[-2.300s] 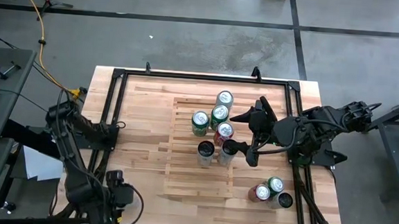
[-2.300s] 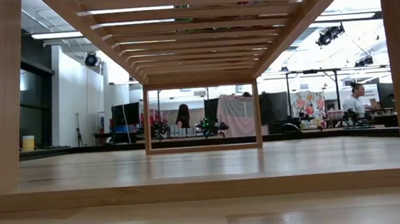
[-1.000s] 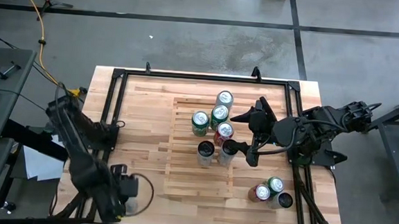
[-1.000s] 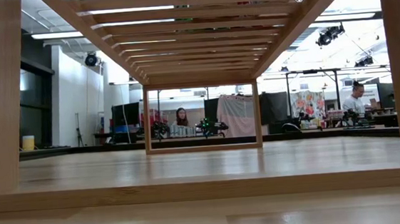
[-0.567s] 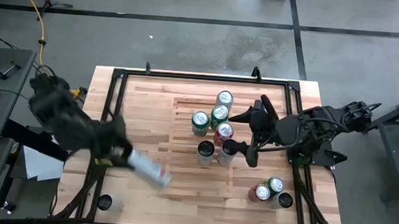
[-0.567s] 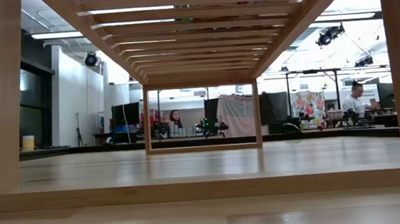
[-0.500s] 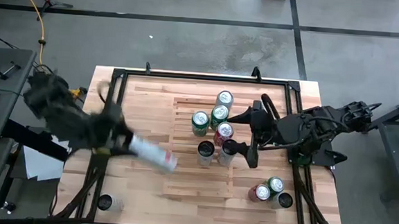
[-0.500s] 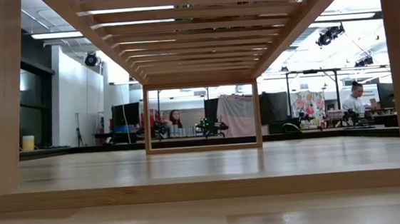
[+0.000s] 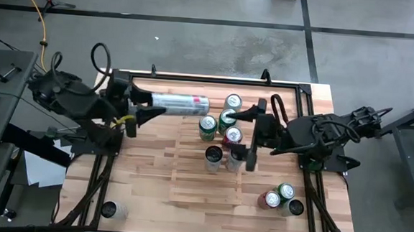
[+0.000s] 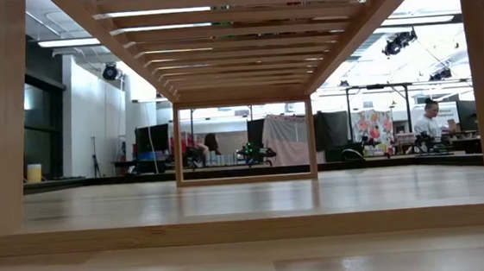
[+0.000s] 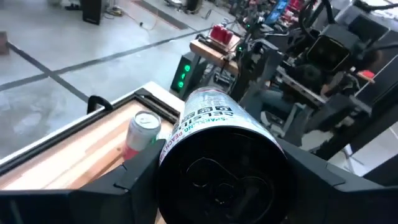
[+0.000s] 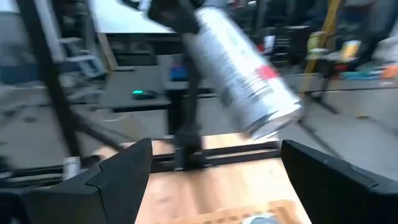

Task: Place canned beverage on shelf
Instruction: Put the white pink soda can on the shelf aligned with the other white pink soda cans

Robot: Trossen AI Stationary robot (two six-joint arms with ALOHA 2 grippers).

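Note:
My left gripper (image 9: 154,103) is shut on a silver can (image 9: 182,102), held lying level above the table's far left part, beside the slatted wooden shelf (image 9: 189,180). The can fills the left wrist view (image 11: 217,155) and shows tilted in the right wrist view (image 12: 242,74). Several cans stand upright on the shelf, among them a green-topped one (image 9: 206,127) and a red one (image 9: 232,135). My right gripper (image 9: 253,133) is open and empty, close beside these cans on their right. The low view shows the shelf's underside (image 10: 242,31) and the room beyond. My left gripper pinches the silver can between its two fingers (image 11: 134,180), one on each side of the can's end (image 11: 186,180) nearest the wrist. The fingers come level from the table's left and lie along the can. The can sticks out toward the table's right, level and lifted clear.
Three more cans (image 9: 277,198) stand on the table at the near right, and one can (image 9: 108,209) at the near left corner. A black frame (image 9: 195,78) runs along the table's edges. People and workbenches show far behind the table in the low view.
My left gripper has risen from the table's near left corner with the silver can and swung toward the far edge. The can has gone from slanting to lying level, its free end pointing right. My right gripper has shifted a little toward the table's left.

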